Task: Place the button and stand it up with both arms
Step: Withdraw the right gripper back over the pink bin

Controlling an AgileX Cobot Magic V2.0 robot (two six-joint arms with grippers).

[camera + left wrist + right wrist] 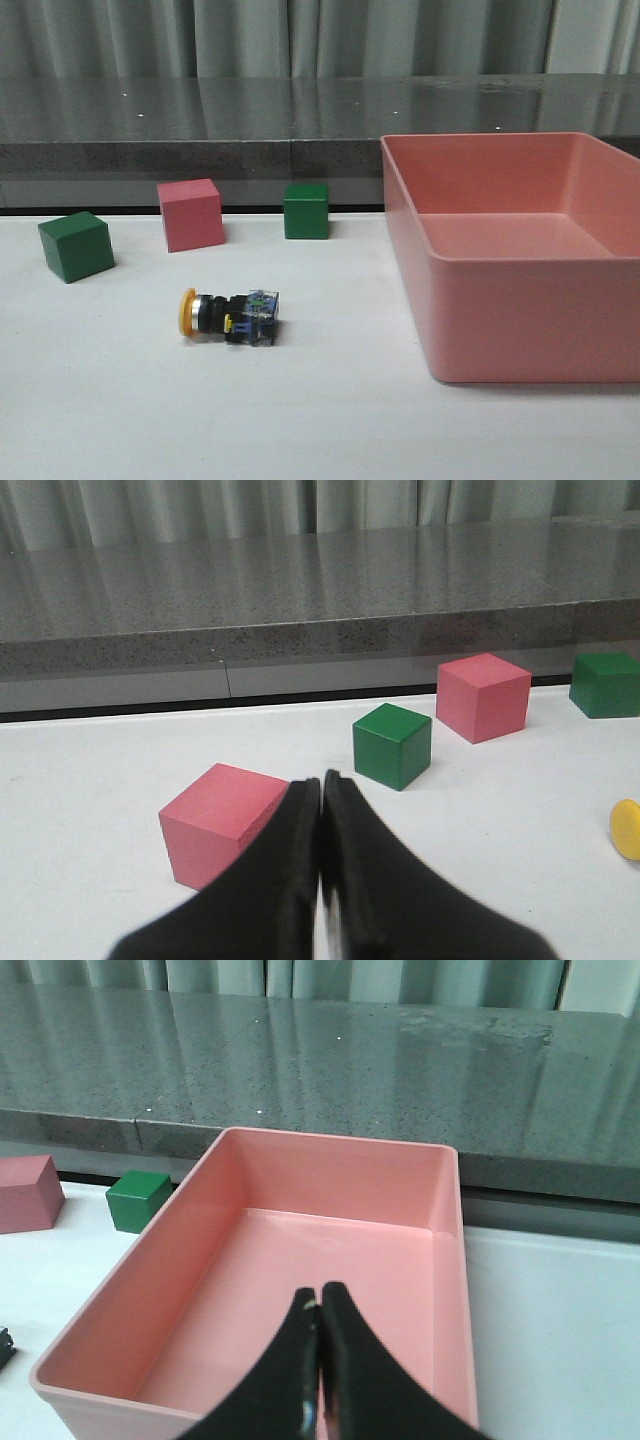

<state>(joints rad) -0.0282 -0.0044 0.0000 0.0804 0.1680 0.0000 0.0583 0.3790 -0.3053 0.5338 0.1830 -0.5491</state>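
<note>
Three cubes stood in a loose row at the back of the white tabletop (120,420): a green cube (76,246) farthest left, a pink cube (190,214) next, and a second green cube (306,210) nearer the middle. In front of them, well apart from all three, the button (229,314) lay on its side, its yellow mushroom cap pointing left and its clear blue-tinted contact block to the right. A large pink bin (520,260) filled the right side, with nothing in it.

Neither arm showed in the front view. In the left wrist view the left gripper (321,785) had its fingers pressed together on nothing, hanging over another pink cube (222,822), with only the edge of the yellow cap visible at the frame's margin. The right gripper (319,1295) was likewise clenched and empty, above the bin's interior.

Judging by its build, the button was probably light and rigid, and the rounded cap and cylindrical body would tend to roll or slip. The squarer contact block looked the steadier place to pinch, leaving the other gripper to tip the cap upward.
</note>
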